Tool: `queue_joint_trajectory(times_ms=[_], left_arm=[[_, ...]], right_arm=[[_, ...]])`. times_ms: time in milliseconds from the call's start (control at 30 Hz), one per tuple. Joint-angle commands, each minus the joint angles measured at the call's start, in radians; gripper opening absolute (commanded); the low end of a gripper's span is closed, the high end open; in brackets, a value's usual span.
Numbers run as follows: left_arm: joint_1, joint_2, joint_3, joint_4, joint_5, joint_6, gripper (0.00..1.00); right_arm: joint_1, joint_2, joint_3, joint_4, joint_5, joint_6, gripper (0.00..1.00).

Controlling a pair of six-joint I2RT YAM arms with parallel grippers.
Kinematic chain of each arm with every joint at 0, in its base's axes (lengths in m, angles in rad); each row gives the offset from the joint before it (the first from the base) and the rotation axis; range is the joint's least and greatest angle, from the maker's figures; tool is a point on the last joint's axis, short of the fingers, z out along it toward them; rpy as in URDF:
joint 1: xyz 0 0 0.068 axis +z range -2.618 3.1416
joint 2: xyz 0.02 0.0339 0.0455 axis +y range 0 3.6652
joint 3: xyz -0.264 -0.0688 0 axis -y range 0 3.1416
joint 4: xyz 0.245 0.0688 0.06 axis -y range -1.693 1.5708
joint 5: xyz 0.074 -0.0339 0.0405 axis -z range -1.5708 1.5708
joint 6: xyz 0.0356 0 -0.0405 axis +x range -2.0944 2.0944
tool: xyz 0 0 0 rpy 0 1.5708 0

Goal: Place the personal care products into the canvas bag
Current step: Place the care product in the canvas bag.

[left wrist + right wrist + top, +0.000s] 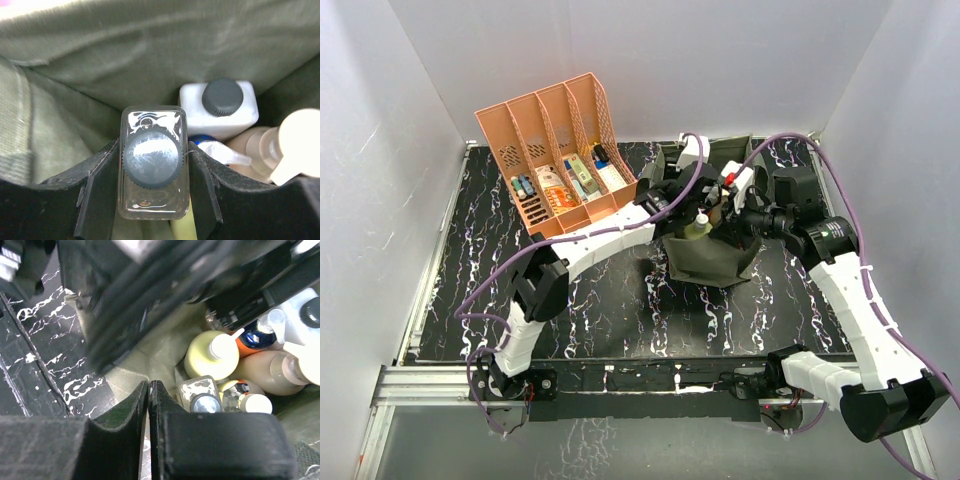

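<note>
Left gripper [152,156] clamped clear dark-capped bottle [153,167] inside canvas bag [150,50]; labels unreadable. Right gripper [149,390] fingers pressed together. Other bottles [212,357] partly hidden.

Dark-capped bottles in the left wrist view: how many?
2: a clear bottle between the left fingers, a white bottle beyond it in the bag. Others may be hidden.

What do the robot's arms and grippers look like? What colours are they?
Both arms, the left arm and the right arm, are made of chunky white pieces joined by round black joints. A purple cable loops along each one. The left gripper and the right gripper each have two flat black fingers.
</note>
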Motion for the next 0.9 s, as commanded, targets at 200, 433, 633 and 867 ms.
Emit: queue_joint_trajectory(times_ms=[200, 433, 633, 867], left_arm=[[0.001, -0.177, -0.174, 0.239, 0.024, 0.062, 0.05], [0.023, -0.130, -0.131, 0.188, 0.024, 0.026, 0.15], [0.040, -0.103, -0.102, 0.091, 0.070, -0.037, 0.29], [0.048, -0.096, -0.094, 0.070, 0.129, -0.038, 0.44]], right_arm=[[0.001, -0.065, 0.035, 0.120, 0.101, 0.112, 0.08], [0.000, -0.056, 0.044, 0.118, 0.108, 0.106, 0.08], [0.001, -0.056, 0.036, 0.118, 0.116, 0.094, 0.08], [0.001, -0.056, 0.030, 0.120, 0.131, 0.092, 0.08]])
